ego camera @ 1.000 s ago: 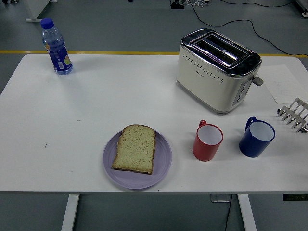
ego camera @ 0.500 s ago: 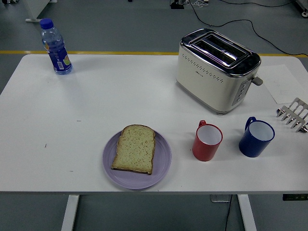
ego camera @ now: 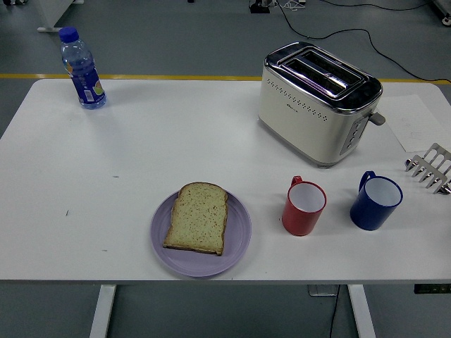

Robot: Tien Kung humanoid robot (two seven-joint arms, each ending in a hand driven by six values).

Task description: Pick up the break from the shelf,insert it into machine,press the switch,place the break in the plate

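Observation:
A slice of bread (ego camera: 198,217) lies flat on a purple plate (ego camera: 238,238) near the table's front edge, left of centre. The cream and chrome toaster (ego camera: 317,102) stands at the back right, its two slots showing nothing inside and its lever (ego camera: 378,117) on the right end. A metal toast rack (ego camera: 431,167) sits at the right edge, partly cut off by the picture. Neither of my hands appears in the head view.
A red mug (ego camera: 304,206) and a blue mug (ego camera: 375,201) stand in front of the toaster. A blue-capped water bottle (ego camera: 82,68) is at the back left corner. A sheet of paper (ego camera: 417,121) lies right of the toaster.

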